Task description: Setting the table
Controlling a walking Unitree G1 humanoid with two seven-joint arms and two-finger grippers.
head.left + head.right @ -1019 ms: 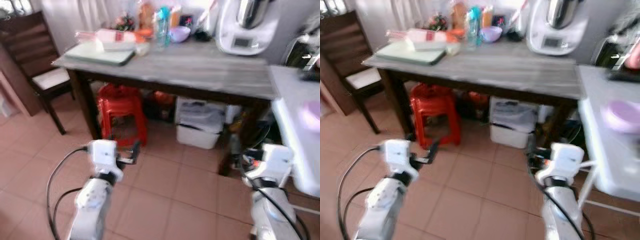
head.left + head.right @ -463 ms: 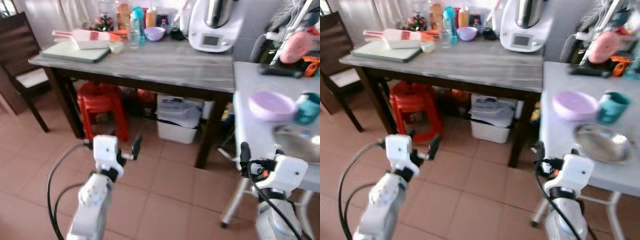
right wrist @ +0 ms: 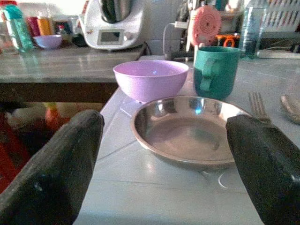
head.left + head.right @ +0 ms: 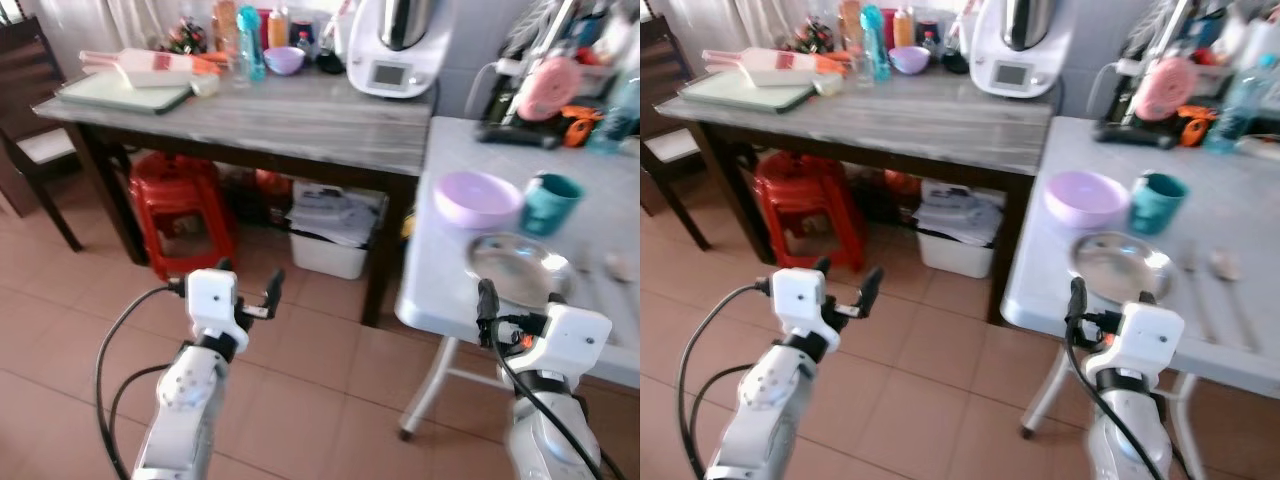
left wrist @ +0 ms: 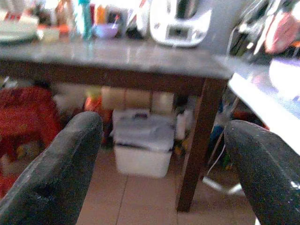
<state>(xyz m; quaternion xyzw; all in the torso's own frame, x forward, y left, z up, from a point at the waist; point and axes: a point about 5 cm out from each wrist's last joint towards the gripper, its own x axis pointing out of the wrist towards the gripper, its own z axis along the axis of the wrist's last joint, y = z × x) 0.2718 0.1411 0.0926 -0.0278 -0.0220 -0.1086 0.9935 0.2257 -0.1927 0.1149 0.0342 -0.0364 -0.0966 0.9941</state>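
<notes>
A white worktop point(image 4: 1120, 310) stands at the robot's right, carrying the table things: a shallow steel plate point(image 4: 1121, 268) near the front edge, a lilac bowl point(image 4: 1086, 198) just behind it, and a teal mug point(image 4: 1155, 201) just beside the bowl. A fork point(image 3: 257, 105) and a spoon point(image 4: 1223, 264) lie to the right of the plate. The right claw point(image 3: 164, 164) hovers in front of the worktop's near edge, level with the plate and not touching it, its two black fingers point(image 3: 56, 159) spread wide apart and holding nothing. The left claw point(image 4: 250, 300) hangs over the tiled floor point(image 4: 930, 380), also released and empty (its fingers frame the space under the other table). A long grey wooden worktop point(image 4: 300, 110) runs across the back, with a white kitchen machine point(image 4: 392, 45), a small purple bowl point(image 4: 284, 60), several bottles point(image 4: 250, 40) and a pale green tray point(image 4: 120, 92) on it. Beneath it sit a red plastic stool point(image 4: 178, 205) and a white bin point(image 4: 330, 235). A dark wooden chair point(image 4: 35, 130) stands at the far left.
</notes>
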